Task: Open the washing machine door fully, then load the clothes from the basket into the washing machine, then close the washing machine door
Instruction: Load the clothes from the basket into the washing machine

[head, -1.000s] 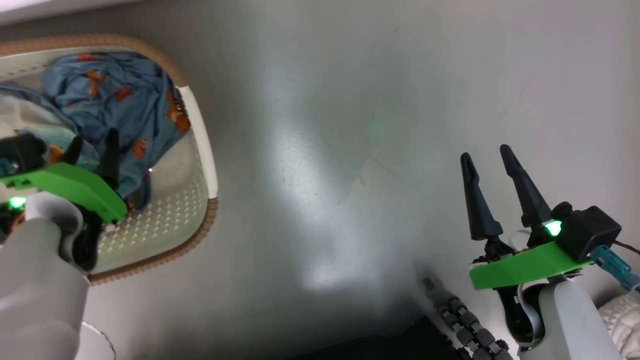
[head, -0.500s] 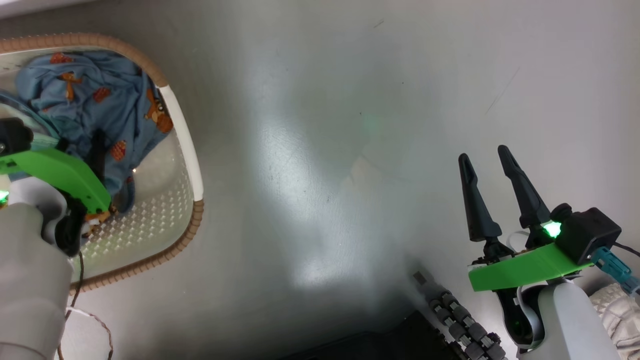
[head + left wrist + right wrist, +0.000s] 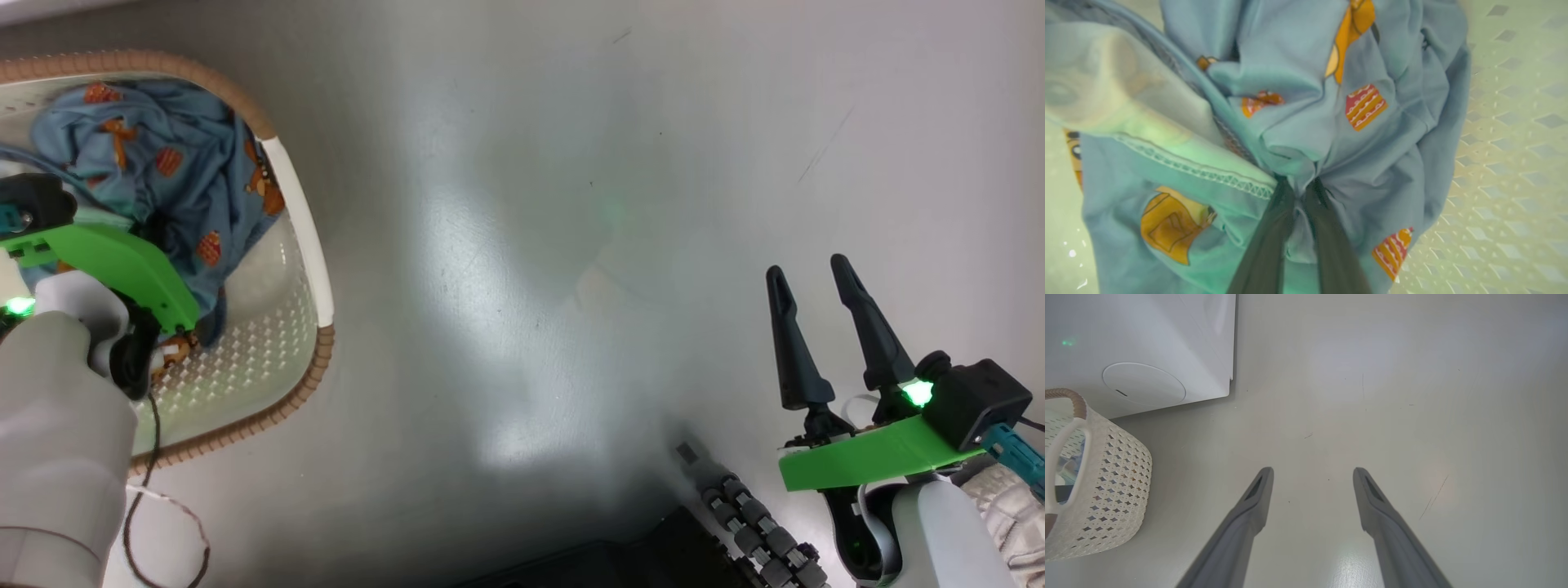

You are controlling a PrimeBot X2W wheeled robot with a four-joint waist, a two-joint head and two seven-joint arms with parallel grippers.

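The small cream-white perforated plastic basket point(image 3: 299, 214) with its brown woven-look rim sits at the upper left of the head view on a glossy grey floor point(image 3: 531, 245). The clothes point(image 3: 184, 155), soft light blue fabric with orange cartoon prints, lie bunched inside it against the far and left part, and the dotted bottom is bare at the lower right. The left gripper point(image 3: 161, 231) reaches down into this heap from the left edge of the frame, with a bright green bracket point(image 3: 114, 263) at its wrist hiding most of its fingers. In the left wrist view the left gripper point(image 3: 1299, 188) has its two dark fingers point(image 3: 1267, 241) drawn narrow, almost meeting at the tips, and a gathered fold of the blue clothes point(image 3: 1306, 122) is pinched between them; the basket's perforated floor point(image 3: 1506, 163) shows at the right of that frame. The right gripper point(image 3: 807, 266) stands at the lower right of the head view, well apart from the basket, its fingers spread wide and holding nothing. In the right wrist view the right gripper point(image 3: 1312, 472) points over bare floor, with the basket point(image 3: 1110, 477) at the left edge and the big white washing machine point(image 3: 1147, 339) at the upper left, just beyond the basket.
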